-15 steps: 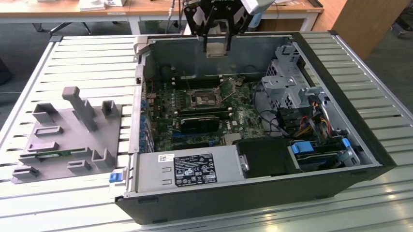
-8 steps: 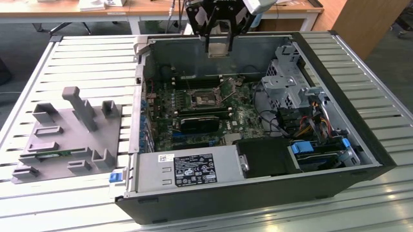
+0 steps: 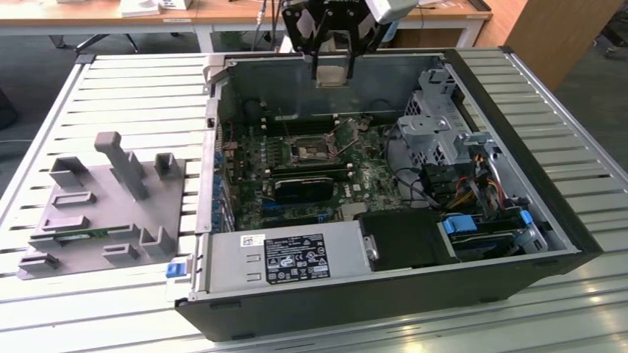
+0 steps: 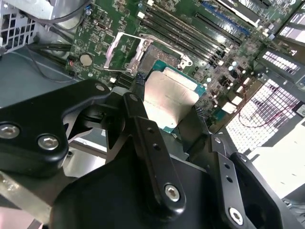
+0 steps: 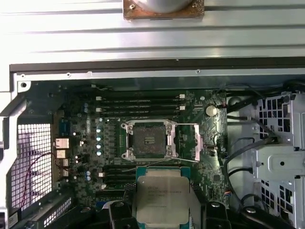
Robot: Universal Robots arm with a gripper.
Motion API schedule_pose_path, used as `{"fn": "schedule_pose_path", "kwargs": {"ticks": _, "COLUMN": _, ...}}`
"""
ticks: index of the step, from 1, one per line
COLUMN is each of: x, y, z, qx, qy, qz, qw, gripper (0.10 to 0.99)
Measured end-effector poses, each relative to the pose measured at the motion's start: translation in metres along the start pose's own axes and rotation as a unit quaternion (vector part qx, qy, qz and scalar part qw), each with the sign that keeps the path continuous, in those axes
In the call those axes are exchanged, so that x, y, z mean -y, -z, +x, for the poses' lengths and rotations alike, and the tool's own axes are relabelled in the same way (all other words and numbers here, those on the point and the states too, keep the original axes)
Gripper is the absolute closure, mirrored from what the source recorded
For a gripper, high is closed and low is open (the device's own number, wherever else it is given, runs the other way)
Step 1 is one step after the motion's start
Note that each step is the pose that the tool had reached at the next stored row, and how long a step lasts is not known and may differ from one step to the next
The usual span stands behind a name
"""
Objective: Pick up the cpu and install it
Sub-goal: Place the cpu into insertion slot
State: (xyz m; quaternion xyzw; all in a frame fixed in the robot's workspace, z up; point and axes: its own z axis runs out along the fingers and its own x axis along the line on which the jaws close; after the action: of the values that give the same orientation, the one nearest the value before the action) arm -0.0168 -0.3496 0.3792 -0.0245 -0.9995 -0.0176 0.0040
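Gripper (image 3: 332,65) sits over the far wall of the open computer case (image 3: 549,213). Its fingers (image 4: 145,138) are clamped on two opposite edges of the cpu (image 3: 332,75), which hangs clear of the board. In both wrist views the cpu (image 4: 169,98) is carried with its silver lid facing the camera and a teal-green rim visible round it. The lid (image 5: 162,200) bears several lines of faint engraved print, not transcribed. The socket (image 5: 148,140) is bare, with its metal load plate (image 5: 187,141) swung open to one side; cpu and socket are apart, not touching. Dark memory slots (image 5: 140,106) run along the socket's far side. A round coin cell (image 5: 210,110) is mounted on the green motherboard (image 5: 86,143). On the grey power supply (image 3: 284,259) there is a large black label with white text and marks, plus a small white sticker beside it; the print is too small to make out. Silver drive cage (image 3: 442,125) and a bundle of coloured cables (image 3: 481,180) lie toward the exterior view's right. The case rests on its side on a table of pale metal slats (image 3: 128,95). A grey moulded fixture tray (image 3: 103,198) stands on the slats at the exterior view's left, just beside the case. Wooden desks (image 3: 235,13) stand behind the table
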Motion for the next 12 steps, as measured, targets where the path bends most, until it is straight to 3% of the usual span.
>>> {"fn": "schedule_pose_path", "kwargs": {"ticks": 6, "x": 0.0000, "y": -0.0004, "z": 0.0000, "qx": 0.0013, "qy": -0.038, "qz": -0.0003, "qw": 0.9993, "gripper": 0.553}}
{"fn": "schedule_pose_path", "kwargs": {"ticks": 12, "x": 0.0000, "y": -0.0007, "z": 0.0000, "qx": 0.0026, "qy": -0.073, "qz": -0.0006, "qw": 0.9973, "gripper": 0.553}}
